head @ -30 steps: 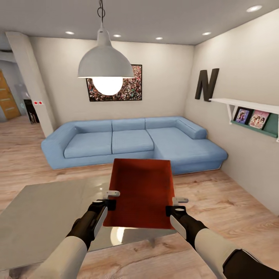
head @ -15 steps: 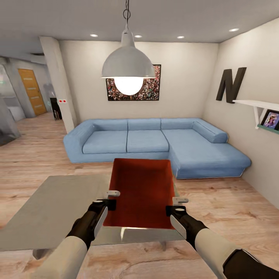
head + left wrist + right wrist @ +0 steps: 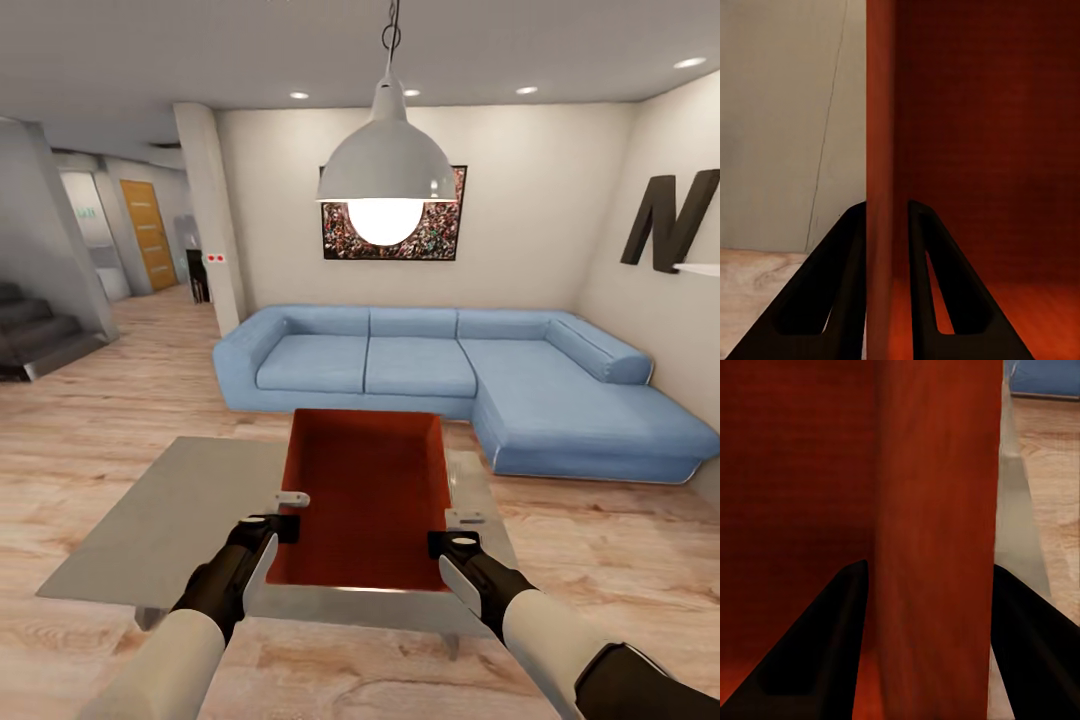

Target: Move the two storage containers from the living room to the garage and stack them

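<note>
I am in the living room, and the garage is out of view. One red-orange storage container [image 3: 365, 495] hangs open-topped in front of me, above the glass coffee table [image 3: 160, 530]. My left gripper [image 3: 290, 508] is shut on its left wall and my right gripper [image 3: 458, 528] on its right wall. In the left wrist view the thin container wall [image 3: 880, 150] runs between the dark fingers [image 3: 832, 300] of the left gripper [image 3: 886, 208]. In the right wrist view the container wall [image 3: 934, 510] fills the gap of the right gripper [image 3: 928, 567].
A blue corner sofa [image 3: 450, 365] stands beyond the table under a white pendant lamp [image 3: 385, 175]. At the left, past a pillar [image 3: 212, 220], a hallway leads to an orange-brown door [image 3: 147, 235], with dark stairs [image 3: 40, 335] beside it. Light wood-plank floor [image 3: 90, 430] surrounds the table.
The whole view has swung left: sofa, lamp and wall letter slid right, and the stairs came into sight. Both grippers and the container keep the same place in the picture.
</note>
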Motion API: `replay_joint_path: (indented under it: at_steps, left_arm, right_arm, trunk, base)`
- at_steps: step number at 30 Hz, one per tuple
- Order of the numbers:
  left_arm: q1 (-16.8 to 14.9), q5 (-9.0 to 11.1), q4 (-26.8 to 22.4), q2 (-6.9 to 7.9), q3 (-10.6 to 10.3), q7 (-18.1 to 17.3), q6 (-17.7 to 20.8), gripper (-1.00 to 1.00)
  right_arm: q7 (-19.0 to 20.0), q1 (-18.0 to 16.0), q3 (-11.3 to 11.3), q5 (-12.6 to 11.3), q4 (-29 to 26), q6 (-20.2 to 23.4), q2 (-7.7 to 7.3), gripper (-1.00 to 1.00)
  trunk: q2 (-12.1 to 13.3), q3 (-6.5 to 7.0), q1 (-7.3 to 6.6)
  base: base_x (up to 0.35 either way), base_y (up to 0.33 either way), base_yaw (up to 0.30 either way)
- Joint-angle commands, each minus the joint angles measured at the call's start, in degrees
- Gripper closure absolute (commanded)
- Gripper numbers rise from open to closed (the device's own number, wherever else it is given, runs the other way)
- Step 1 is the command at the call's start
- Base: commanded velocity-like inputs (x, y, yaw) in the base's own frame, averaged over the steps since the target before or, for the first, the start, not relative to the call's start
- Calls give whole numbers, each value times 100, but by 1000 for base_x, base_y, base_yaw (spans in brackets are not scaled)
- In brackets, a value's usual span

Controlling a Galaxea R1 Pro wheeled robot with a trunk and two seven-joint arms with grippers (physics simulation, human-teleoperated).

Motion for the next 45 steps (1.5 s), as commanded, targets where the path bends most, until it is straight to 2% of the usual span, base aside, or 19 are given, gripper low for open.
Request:
replay_joint_path:
  at_steps: [1, 45]
  left_arm:
    - [-8, -226, -18, 1, 176, 94, 52, 100]
    - [-7, -226, -9, -7, 176, 103, 57, 100]
  right_arm:
    - [-144, -2, 23, 53, -6, 50, -6, 100]
    - [-144, -2, 21, 53, -6, 50, -8, 100]
  trunk:
    - [-14, -13, 4]
    - [-14, -13, 4]
  base:
    - [0, 0, 281]
    - [0, 0, 280]
